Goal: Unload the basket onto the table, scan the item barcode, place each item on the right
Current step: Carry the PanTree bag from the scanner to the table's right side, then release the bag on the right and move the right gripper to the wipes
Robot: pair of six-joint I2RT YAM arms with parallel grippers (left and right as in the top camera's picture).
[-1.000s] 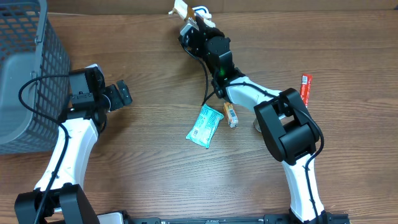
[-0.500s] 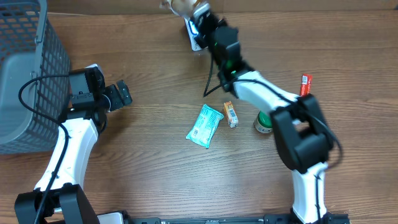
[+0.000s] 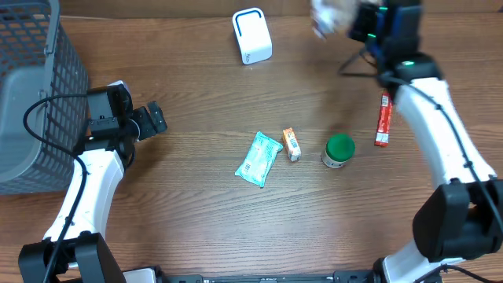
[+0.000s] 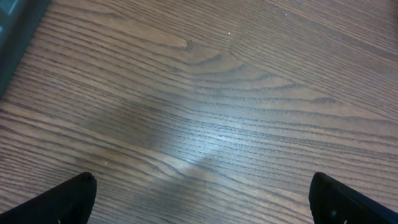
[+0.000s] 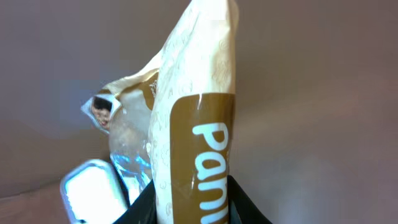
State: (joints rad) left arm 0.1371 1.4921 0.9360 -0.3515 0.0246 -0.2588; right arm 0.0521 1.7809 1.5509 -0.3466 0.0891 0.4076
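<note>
Overhead, I could see the right hand [image 3: 347, 21] up by the far edge of the desk [image 3: 196, 228], off to the right of the white scanner [image 3: 251, 35] and well clear of it. It was clenched on a cream-and-brown snack packet [image 3: 325, 14], which showed there only as a pale blur, held to the scanner's right.

From the right wrist camera the snack packet [image 5: 196, 124] stood nearly upright, pinched at its lower end between the dark fingers [image 5: 140, 208]. A brown band ran up its face with white letters reading "Pan", and a crinkled, clear corner stuck out on its left side.

Well to the left of the scanner and nearer the front of the desk sat the left hand [image 3: 154, 119], just beside a grey mesh basket [image 3: 35, 102]. It was released, spread wide, and the left wrist camera showed only bare wood grain between its two fingertips [image 4: 68, 199].

In front of the scanner, lying on the desk, was a teal packet [image 3: 259, 158] with a small orange box [image 3: 291, 145] just to its right. Further right stood a green-lidded tub [image 3: 339, 149], and beyond that lay a red stick packet [image 3: 383, 119], close beside the right arm.
</note>
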